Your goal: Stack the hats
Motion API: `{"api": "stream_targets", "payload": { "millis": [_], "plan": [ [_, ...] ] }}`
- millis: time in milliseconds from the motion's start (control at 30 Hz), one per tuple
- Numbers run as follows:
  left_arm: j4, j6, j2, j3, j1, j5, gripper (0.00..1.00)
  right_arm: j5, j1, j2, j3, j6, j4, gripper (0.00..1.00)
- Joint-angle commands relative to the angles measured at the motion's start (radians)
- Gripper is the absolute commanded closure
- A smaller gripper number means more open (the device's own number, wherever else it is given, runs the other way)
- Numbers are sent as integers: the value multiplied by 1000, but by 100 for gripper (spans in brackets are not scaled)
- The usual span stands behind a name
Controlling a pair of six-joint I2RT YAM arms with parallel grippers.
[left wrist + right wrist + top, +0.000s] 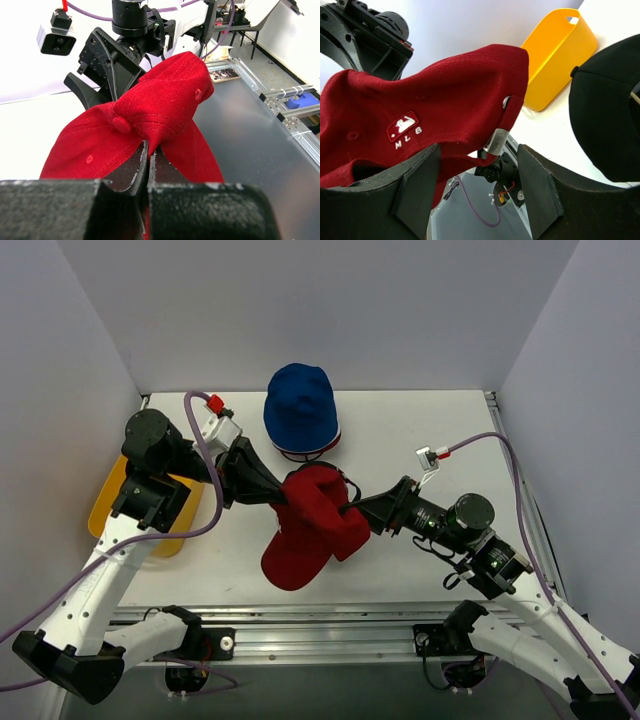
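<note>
The left arm (150, 450) and right arm (440, 520) reach inward from the near edge and meet over mid-table. The left gripper (149, 152) has its jaws pinched tight on a fold of the red baseball cap (310, 530). The right gripper (477, 150) has its jaws apart around the cap's rear edge, apparently not pressing it.

White "MLB" lettering sits under a small logo on the red baseball cap (435, 95).
</note>
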Motion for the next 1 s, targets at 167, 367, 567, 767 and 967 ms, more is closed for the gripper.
{"api": "stream_targets", "payload": {
  "millis": [167, 367, 567, 767, 967],
  "plan": [
    [64, 23, 15, 4, -20, 15, 98, -54, 19, 27, 3, -10, 102, 43],
    [64, 28, 18, 2, -22, 20, 98, -15, 19, 46, 22, -24, 94, 62],
    [-59, 120, 44, 38, -6, 11, 98, 114, 19, 81, 113, -131, -13, 100],
    [-496, 454, 91, 146, 47, -86, 98, 266, 19, 135, 227, -249, -71, 100],
    [-657, 597, 84, 171, 46, -310, 79, 303, 19, 245, 368, -354, -98, 100]
  ]
}}
